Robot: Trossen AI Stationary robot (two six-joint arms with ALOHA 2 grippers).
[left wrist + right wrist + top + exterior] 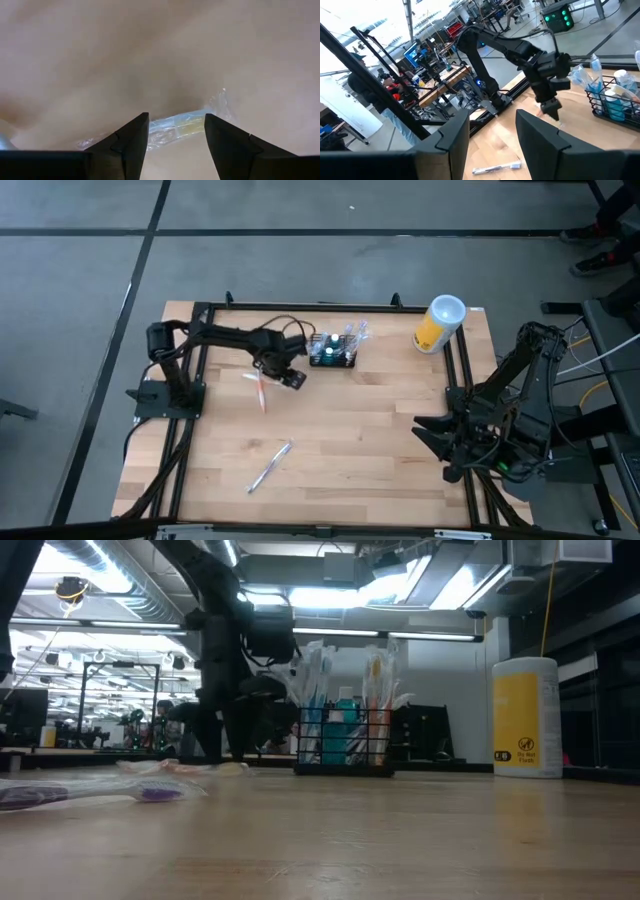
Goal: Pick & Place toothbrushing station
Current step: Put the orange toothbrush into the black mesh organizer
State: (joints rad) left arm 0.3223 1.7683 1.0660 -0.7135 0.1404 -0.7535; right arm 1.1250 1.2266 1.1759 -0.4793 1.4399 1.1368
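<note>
Left gripper (pixel 292 379) low, fingers (pixel 131 142) apart.

You have two matte black arms built of chunky jointed segments. The left arm (pixel 225 338) carries a thin black cable looping off its forearm, and its base is a flat black plate on the table's left rail. The left gripper (pixel 175 145) ends in two dark, wedge-shaped fingers (pixel 131 142) with smooth, angular faces. The right arm (pixel 510 395) is bulkier at its base, trailing white and yellow cables, with a green light near its foot.
</note>
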